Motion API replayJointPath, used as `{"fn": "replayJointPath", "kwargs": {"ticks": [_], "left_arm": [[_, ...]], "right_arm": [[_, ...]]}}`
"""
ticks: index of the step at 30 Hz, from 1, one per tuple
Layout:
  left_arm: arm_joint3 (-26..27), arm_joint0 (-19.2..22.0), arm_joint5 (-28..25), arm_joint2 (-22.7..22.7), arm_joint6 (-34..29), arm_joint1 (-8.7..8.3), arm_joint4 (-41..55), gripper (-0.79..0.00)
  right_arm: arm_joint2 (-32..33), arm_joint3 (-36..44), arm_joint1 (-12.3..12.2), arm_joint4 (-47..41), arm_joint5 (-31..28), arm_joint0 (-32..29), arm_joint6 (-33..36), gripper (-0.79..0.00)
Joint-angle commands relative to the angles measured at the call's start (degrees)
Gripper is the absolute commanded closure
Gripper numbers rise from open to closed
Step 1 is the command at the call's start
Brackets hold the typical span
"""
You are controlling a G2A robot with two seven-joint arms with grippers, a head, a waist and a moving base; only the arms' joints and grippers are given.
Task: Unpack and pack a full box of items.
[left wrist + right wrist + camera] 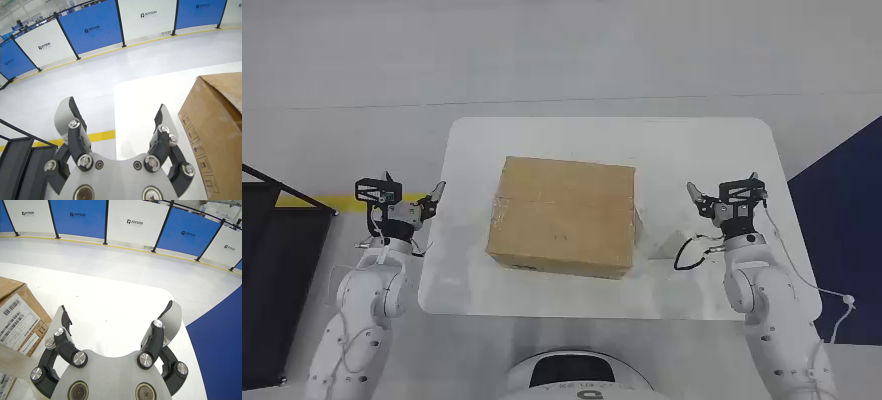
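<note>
The box (pixel 564 215) sits closed in the middle of the tabletop (pixel 692 150), its contents hidden. The left claw (pixel 116 108) and right claw (pixel 117 307) hover released on either side, clear of it. Both wrist views cut the box off.

Bright, even overhead light — box (pixel 564 215) casts a faint shadow — wrist views bow at edges.

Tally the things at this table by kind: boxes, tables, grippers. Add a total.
box: 1
table: 1
grippers: 2 (left gripper, right gripper, both open)
Total: 4
</note>
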State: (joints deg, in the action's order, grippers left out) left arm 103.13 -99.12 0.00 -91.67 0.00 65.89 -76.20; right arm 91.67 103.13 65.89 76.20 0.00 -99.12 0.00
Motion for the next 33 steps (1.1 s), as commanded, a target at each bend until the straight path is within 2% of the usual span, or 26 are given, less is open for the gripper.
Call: {"fn": "replayJointPath", "kwargs": {"ticks": [1,3,9,12,18,26,33], "left_arm": [[0.0,0.0,0.0,0.0,0.0,0.0,0.0,-0.785],[0.0,0.0,0.0,0.0,0.0,0.0,0.0,-0.785],[0.0,0.0,0.0,0.0,0.0,0.0,0.0,-0.785],[0.0,0.0,0.0,0.0,0.0,0.0,0.0,-0.785],[0.0,0.0,0.0,0.0,0.0,0.0,0.0,-0.785],[0.0,0.0,0.0,0.0,0.0,0.0,0.0,-0.785],[0.0,0.0,0.0,0.0,0.0,0.0,0.0,-0.785]], "right_arm": [[-0.3,0.2,0.0,-0.2,-0.7,0.0,0.0,-0.785],[-0.7,0.8,-0.1,-1.2,-5.4,0.0,0.6,-0.785],[-0.5,4.5,-0.7,-0.7,-14.4,-0.7,6.0,-0.785],[-0.3,5.6,-0.8,-1.7,-16.7,-0.4,9.1,-0.785],[-2.1,6.5,-0.8,-0.4,-17.4,0.7,14.3,-0.785],[-2.6,7.7,-1.3,-4.3,-26.9,0.1,16.6,-0.785],[-1.4,9.4,-1.8,-11.7,-35.4,-1.0,16.4,-0.785]]}}
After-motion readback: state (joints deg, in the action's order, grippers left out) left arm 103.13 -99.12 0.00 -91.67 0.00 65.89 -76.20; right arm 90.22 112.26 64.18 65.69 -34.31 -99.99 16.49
